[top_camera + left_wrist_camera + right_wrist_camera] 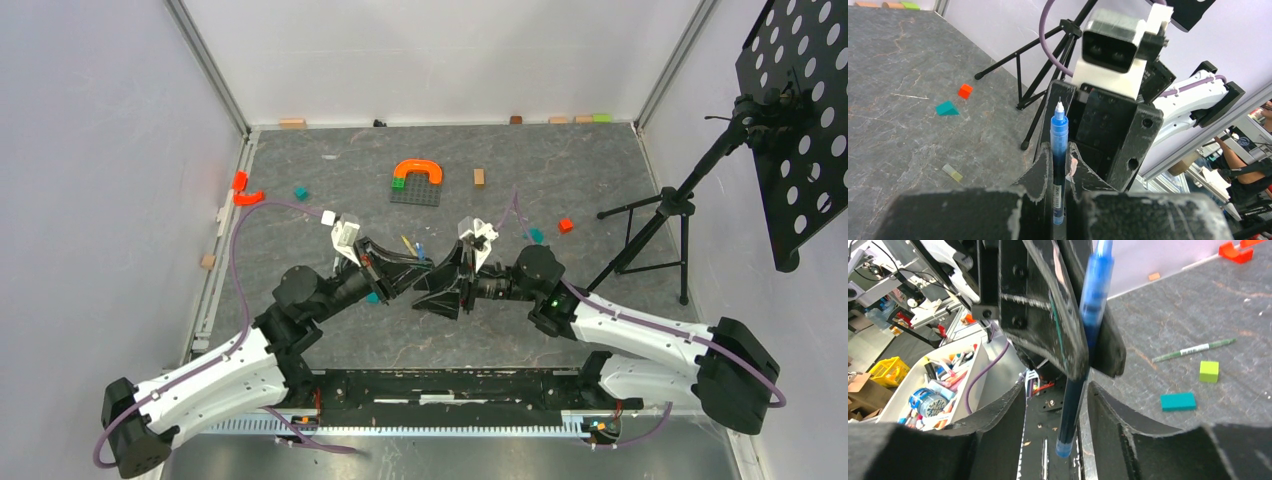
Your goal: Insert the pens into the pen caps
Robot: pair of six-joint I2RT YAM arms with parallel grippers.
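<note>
My left gripper (pixel 1059 148) is shut on the blue and dark pen (pixel 1058 131), which stands upright with its white tip pointing up. In the right wrist view that same pen (pixel 1075 395) hangs between my right gripper's (pixel 1056 392) spread fingers and touches neither. The right gripper is open and empty. From above, both grippers meet at mid-table, left (pixel 408 264) and right (pixel 443 278), with the blue pen (pixel 421 250) and a small clear-yellow cap-like piece just beyond. A pale green pen (pixel 1194 349) lies on the table.
A dark baseplate with an orange arch (pixel 417 180) sits at the back. A black tripod (pixel 650 230) stands at the right. Teal (pixel 300 192), red (pixel 566 225) and wooden (pixel 479 177) blocks are scattered about. A lime block (pixel 1209 371) and a teal block (pixel 1178 401) lie near the green pen.
</note>
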